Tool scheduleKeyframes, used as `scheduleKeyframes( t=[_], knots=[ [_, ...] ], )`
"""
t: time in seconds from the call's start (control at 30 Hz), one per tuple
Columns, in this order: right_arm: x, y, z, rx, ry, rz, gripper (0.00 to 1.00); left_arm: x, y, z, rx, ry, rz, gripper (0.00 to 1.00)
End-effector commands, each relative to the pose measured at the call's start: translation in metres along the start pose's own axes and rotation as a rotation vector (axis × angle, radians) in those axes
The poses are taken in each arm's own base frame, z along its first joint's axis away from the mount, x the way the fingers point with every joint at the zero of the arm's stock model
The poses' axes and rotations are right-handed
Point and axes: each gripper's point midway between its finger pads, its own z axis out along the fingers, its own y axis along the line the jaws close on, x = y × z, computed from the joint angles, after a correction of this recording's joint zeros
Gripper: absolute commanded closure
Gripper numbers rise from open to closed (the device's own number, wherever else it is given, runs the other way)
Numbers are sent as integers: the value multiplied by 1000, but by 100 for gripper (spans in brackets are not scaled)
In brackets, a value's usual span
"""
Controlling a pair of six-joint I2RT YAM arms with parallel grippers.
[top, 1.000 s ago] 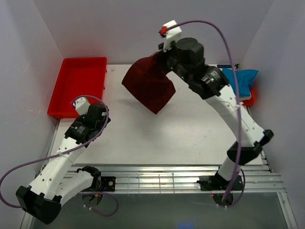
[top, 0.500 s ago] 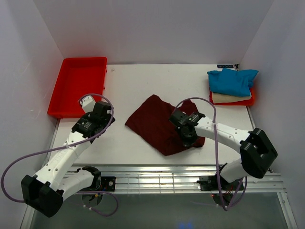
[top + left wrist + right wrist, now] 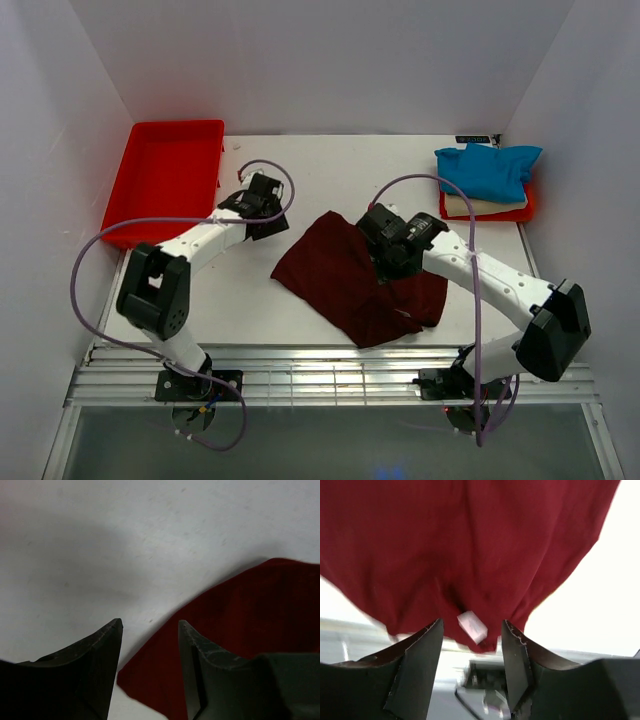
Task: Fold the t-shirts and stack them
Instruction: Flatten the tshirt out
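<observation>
Maroon t-shirt (image 3: 355,285) lies rumpled toward the surface's (image 3: 300,160) near edge; left tool (image 3: 150,625) and right tool (image 3: 472,625) both spread, pinching nothing.

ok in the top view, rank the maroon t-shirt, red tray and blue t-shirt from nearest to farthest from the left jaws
1. maroon t-shirt, just to their right, mid-table
2. red tray, back left corner
3. blue t-shirt, back right, across the table

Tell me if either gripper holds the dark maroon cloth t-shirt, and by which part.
Nothing is held. The left gripper is open beside the edge of the dark maroon cloth t-shirt; the right gripper is open over its cloth.
</observation>
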Motion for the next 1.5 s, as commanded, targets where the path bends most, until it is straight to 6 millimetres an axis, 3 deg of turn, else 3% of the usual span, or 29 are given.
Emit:
scheduleKeyframes(
  t=[0.0,0.07,0.1,0.13,0.17,0.2,0.23,0.3,0.33,0.53,0.77,0.97,1.37,1.47],
  knots=[
    [-55,-18,13,118,-109,48,44,-63,-81,5,214,-122,95,41],
    [-70,-25,27,121,-121,74,45,-75,-94,16,217,-123,108,41],
    [-85,-22,40,104,-157,98,46,-94,-110,14,242,-155,105,40],
    [-92,-22,47,82,-164,114,47,-88,-112,34,218,-130,123,40],
    [-100,-33,55,88,-168,150,48,-91,-116,40,210,-123,130,40],
    [-111,-35,69,85,-180,166,49,-108,-131,38,236,-152,126,39],
    [-117,-37,75,82,-179,175,50,-100,-133,59,219,-119,143,39],
    [-130,-51,91,112,-159,187,52,-112,-150,63,249,-125,141,39],
    [-134,-55,94,127,-158,185,53,-101,-153,78,258,-87,148,39],
    [-156,-74,112,155,-172,171,55,-84,-164,94,300,-18,114,39],
    [-157,-102,140,183,-123,202,55,-62,-171,93,357,45,102,38],
    [-141,-112,153,193,-70,217,55,-53,-177,80,385,72,78,38],
    [-114,-103,177,158,3,215,57,-31,-182,58,422,130,54,42],
    [-104,-101,186,149,35,215,64,-26,-184,53,439,150,32,56]
  ],
)
